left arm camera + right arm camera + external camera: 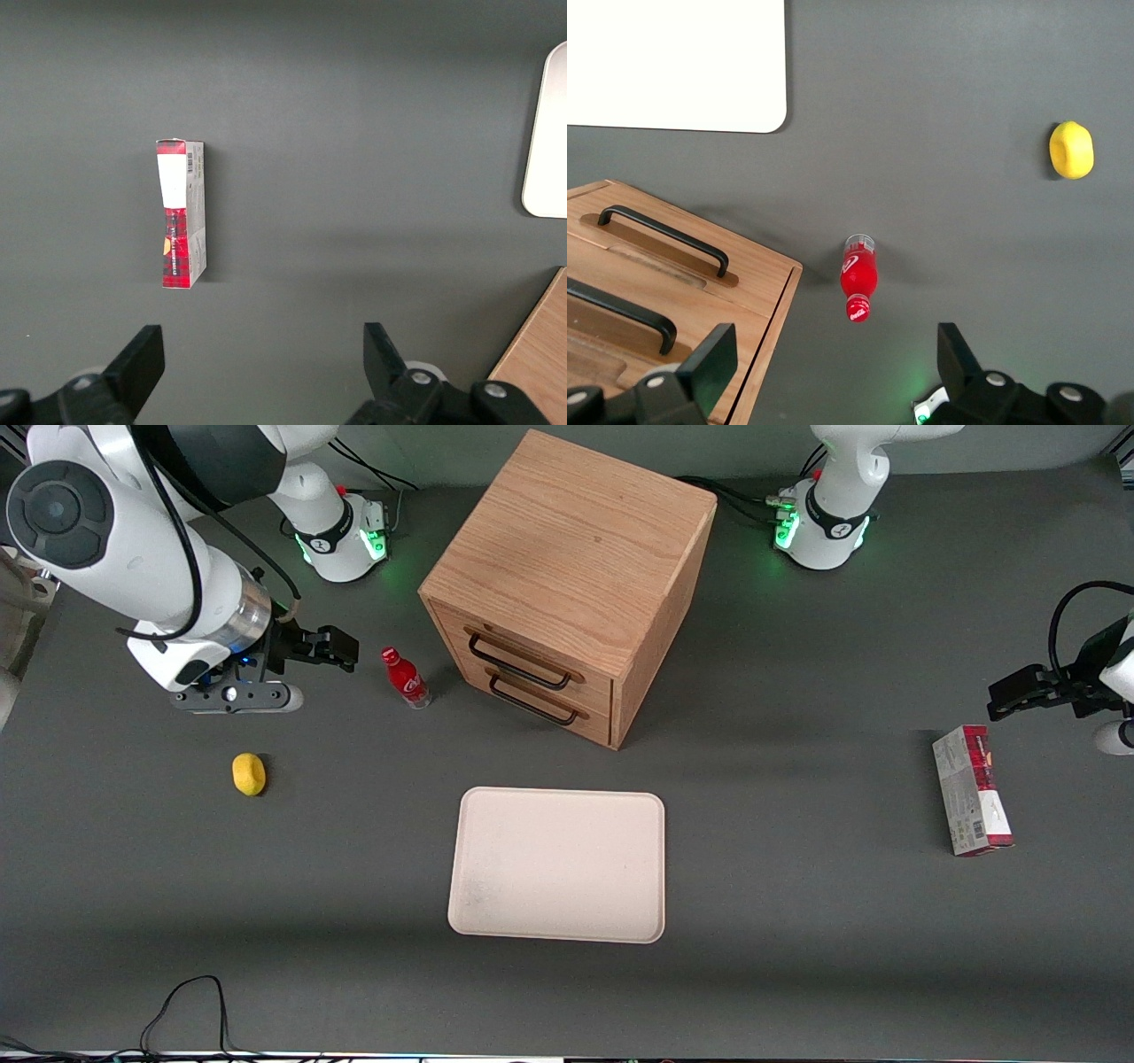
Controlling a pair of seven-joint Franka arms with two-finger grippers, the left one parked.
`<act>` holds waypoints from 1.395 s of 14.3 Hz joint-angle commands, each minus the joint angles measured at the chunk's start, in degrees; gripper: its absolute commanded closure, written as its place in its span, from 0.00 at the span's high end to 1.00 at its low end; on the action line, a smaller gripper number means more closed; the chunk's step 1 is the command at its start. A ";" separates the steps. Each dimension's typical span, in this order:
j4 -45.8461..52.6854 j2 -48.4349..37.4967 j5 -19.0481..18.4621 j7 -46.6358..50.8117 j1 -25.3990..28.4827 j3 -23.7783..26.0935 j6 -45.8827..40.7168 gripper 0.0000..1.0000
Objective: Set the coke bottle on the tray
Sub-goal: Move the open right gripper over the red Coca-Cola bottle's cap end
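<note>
The coke bottle (406, 678) is small and red with a red cap, and it stands upright on the dark table beside the wooden cabinet's drawer front. The right wrist view looks down on the coke bottle (858, 282) from above. My gripper (332, 648) hovers above the table, a short way from the bottle toward the working arm's end, and does not touch it. In the right wrist view the gripper (833, 363) is open, with nothing between its fingers. The cream tray (556, 864) lies flat and bare, nearer to the front camera than the cabinet; one corner of the tray (673, 62) shows in the right wrist view.
A wooden cabinet (567, 576) with two black-handled drawers stands at mid-table. A yellow lemon (249, 774) lies nearer the front camera than my gripper. A red-and-grey carton (972, 790) lies toward the parked arm's end.
</note>
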 commanded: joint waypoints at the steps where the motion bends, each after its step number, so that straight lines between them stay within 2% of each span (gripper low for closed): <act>1: 2.12 1.05 1.33 1.47 -0.03 -0.42 -1.40 1.00; 11: 1.51 1.31 1.33 1.30 -0.46 -0.77 -1.31 1.00; 16: -4.19 0.26 1.25 1.21 0.06 -0.77 1.23 1.00; 20: -14.72 -1.76 1.25 1.21 0.67 -0.51 12.01 1.00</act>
